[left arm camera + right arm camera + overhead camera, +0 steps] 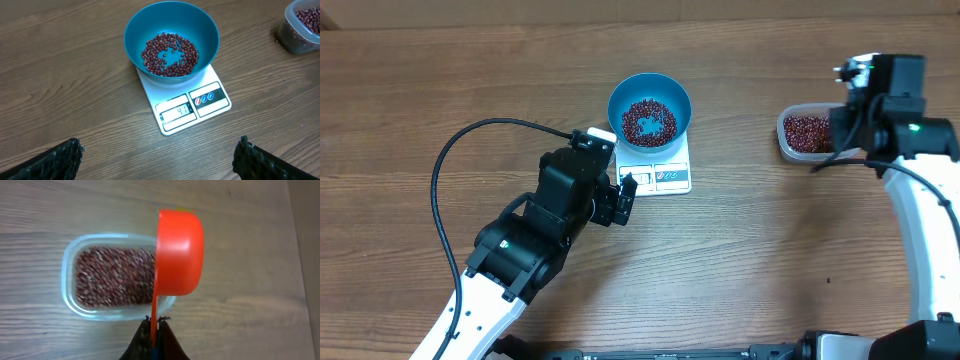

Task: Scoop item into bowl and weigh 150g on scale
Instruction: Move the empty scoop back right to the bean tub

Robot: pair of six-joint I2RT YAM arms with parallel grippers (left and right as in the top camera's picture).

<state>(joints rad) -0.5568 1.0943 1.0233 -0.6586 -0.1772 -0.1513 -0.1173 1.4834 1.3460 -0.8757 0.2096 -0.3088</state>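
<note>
**Wooden bench (770, 260): beans on a scale, a scoop over the supply tub**

A brown wood-grain bench fills every view. Around the middle of it, a little toward the far edge, a white scale (658, 170) carries a blue bowl (649, 92). A thin layer of dark red beans (169, 54) covers the bowl's floor. The scale's display (176, 112) faces the robot, and its digits look like 41.

The left gripper (160, 157) hangs just in front of the scale, pointing at it. Its two black fingers (55, 160) are spread wide apart. They hold nothing and touch nothing.

Well apart from the scale, nearer the bench's right edge, stands a clear plastic tub (70, 287) filled with more of the red beans.

The right gripper (154, 337) is over the tub. Its fingers (167, 342) are pressed together on the thin handle of an orange scoop (179, 252). The scoop's cup overlaps the tub's right end and shows its smooth outer side, so its contents cannot be seen. Whether the cup touches the tub cannot be told.
</note>
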